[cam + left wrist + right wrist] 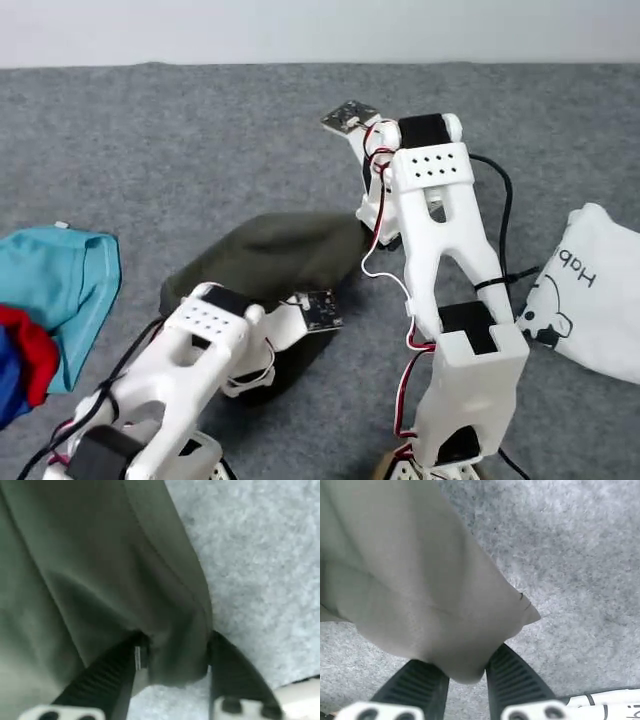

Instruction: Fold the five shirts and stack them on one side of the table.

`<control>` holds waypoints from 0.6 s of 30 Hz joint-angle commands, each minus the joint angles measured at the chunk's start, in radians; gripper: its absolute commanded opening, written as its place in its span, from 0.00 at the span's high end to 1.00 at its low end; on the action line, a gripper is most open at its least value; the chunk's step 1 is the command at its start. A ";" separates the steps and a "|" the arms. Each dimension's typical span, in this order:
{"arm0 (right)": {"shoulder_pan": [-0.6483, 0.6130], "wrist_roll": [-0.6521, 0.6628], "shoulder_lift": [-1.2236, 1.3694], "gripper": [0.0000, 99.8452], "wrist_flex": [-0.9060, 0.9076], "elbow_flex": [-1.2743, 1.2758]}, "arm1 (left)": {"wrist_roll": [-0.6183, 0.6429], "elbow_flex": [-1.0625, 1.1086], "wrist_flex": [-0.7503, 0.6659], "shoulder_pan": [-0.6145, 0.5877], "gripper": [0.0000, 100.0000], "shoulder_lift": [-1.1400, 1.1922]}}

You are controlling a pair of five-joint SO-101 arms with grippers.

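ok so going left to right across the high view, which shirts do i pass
teal shirt → olive shirt → white shirt; the red cloth and blue cloth at the left edge overlap the teal one, so they are left out.

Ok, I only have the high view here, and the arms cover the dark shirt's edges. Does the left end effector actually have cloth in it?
Observer: Yes. In its wrist view the left end effector is closing on a fold of the olive shirt.
Operator: And the right one?
Observer: The right end effector pinches the shirt's edge, right next to a corner.
Operator: Is that corner lifted?
Observer: The right wrist view shows the corner sticking out free beside the grip, over the grey table. I cannot tell whether it touches.
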 commanded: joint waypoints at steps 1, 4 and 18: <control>0.013 0.003 -0.008 0.99 0.039 -0.003 | 0.009 -0.047 -0.014 0.015 0.90 0.012; 0.015 0.003 -0.008 0.99 0.039 -0.003 | 0.009 -0.074 0.028 0.015 0.97 -0.023; 0.013 0.003 0.005 0.99 0.038 -0.003 | 0.008 -0.125 0.170 -0.118 0.90 -0.295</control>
